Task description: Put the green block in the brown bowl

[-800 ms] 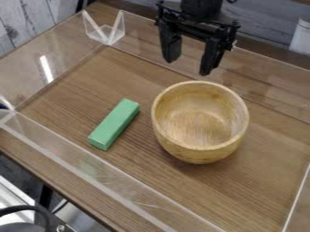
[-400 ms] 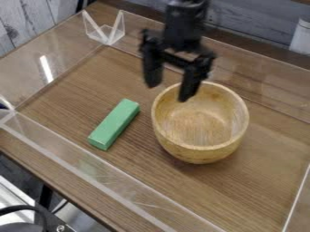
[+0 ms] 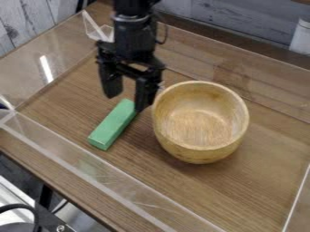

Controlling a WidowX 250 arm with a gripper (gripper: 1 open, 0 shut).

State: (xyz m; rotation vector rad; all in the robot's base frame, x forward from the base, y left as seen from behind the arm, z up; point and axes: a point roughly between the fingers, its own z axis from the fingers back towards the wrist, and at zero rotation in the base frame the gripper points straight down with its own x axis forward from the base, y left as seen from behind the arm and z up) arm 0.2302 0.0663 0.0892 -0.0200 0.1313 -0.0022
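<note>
The green block (image 3: 112,125), a flat bright green bar, lies on the wooden table left of the brown bowl (image 3: 201,120). The bowl is round, light tan wood, and nothing lies in it. My gripper (image 3: 129,91) points down just above the block's far end, its two dark fingers spread open with nothing between them. It hangs to the left of the bowl's rim and touches neither thing that I can see.
Clear acrylic walls (image 3: 72,168) ring the wooden table on all sides. A clear plastic bracket (image 3: 97,24) stands at the back left corner.
The gripper has travelled from the back right, past the bowl's far rim, leftward and down to above the block's far end. It stayed open. Block and bowl have not moved.
</note>
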